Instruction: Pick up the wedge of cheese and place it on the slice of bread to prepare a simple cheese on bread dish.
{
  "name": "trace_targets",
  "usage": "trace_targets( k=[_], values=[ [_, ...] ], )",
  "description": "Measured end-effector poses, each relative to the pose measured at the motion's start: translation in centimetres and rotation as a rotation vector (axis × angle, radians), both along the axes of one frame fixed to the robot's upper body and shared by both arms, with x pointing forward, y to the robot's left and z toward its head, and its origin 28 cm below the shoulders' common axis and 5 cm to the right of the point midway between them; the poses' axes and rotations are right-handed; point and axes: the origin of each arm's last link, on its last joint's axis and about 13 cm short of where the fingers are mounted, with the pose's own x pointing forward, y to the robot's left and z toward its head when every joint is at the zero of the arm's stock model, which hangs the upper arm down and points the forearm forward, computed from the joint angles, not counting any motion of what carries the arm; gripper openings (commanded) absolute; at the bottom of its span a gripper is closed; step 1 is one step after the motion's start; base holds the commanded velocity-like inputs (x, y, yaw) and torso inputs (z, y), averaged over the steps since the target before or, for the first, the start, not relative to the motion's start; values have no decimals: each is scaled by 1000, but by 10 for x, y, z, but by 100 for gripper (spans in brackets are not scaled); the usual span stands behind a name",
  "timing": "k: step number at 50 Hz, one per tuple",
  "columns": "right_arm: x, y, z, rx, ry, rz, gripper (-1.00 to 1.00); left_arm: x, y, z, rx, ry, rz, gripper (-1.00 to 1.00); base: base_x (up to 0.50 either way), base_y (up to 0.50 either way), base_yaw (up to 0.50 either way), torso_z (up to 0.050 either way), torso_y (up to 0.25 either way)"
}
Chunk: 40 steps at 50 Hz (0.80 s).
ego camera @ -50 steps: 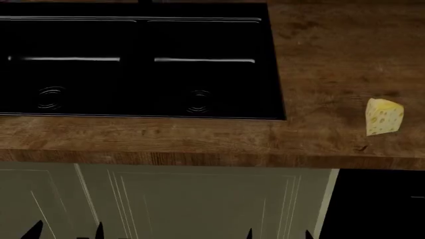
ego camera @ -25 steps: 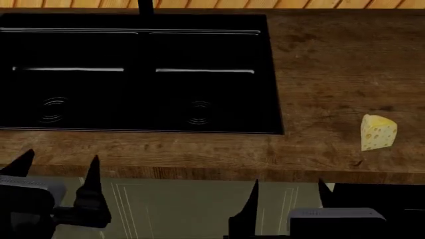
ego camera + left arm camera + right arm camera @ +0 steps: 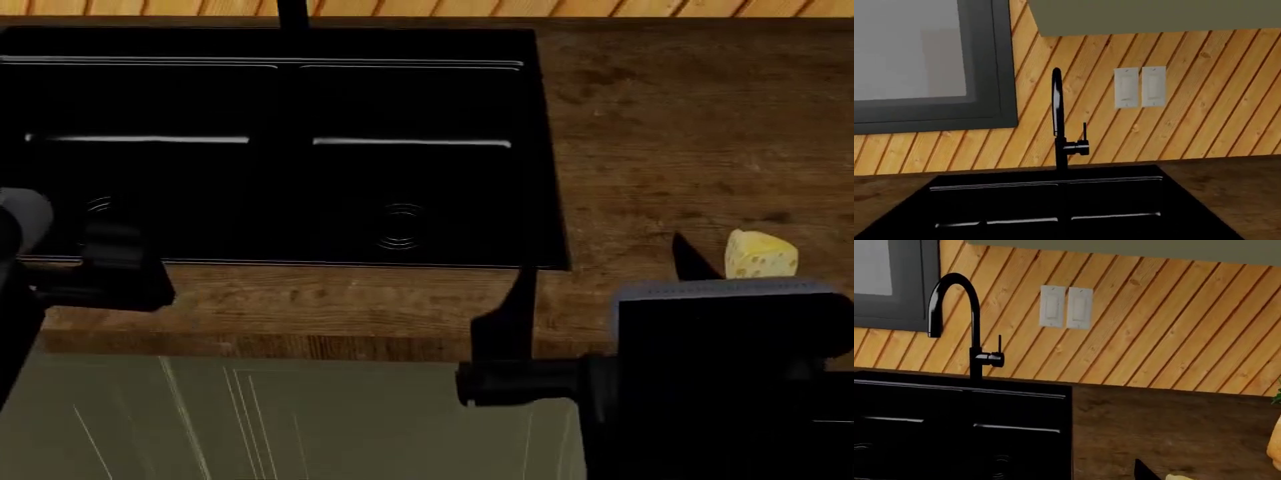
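Observation:
The wedge of cheese [image 3: 763, 254], small, pale yellow and holed, lies on the wooden counter [image 3: 667, 120] near its front right. My right gripper [image 3: 603, 285] is open just left of it: one dark finger [image 3: 514, 310] is over the counter's front edge and the other fingertip [image 3: 687, 257] is close beside the cheese. In the right wrist view a sliver of the cheese [image 3: 1181, 477] shows beside a fingertip [image 3: 1144, 471]. A golden crust, probably the slice of bread [image 3: 1275, 447], peeks in at that view's edge. My left gripper [image 3: 114, 262] hovers at the sink's front left, its fingertips lost against the black basin.
A black double sink [image 3: 547, 150] fills the counter's left and middle, with a black tap [image 3: 974, 340] behind it, also in the left wrist view [image 3: 1057, 120]. A wood-panelled wall with switches [image 3: 1066, 306] stands behind. Pale cabinet doors [image 3: 267, 420] lie below the counter edge.
Both arms have risen into view and moved forward over the counter's front edge. The right gripper's fingers now reach beside the cheese. The cheese has not moved.

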Motion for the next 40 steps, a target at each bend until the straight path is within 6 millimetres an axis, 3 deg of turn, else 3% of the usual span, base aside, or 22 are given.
trace_targets(
  k=[4,29,40],
  values=[
    [-1,0,4,7,-10,10,100,0,-1,2,30,-3,11,100,0,0,-368,0,0],
    [-5,-8,10,48,-13,30,100,0,-4,3,112,6,29,100,-6,-500,0,0,0],
    [-7,-9,12,54,-15,38,100,0,-5,3,113,5,30,100,238,-416,0,0,0]
  ],
)
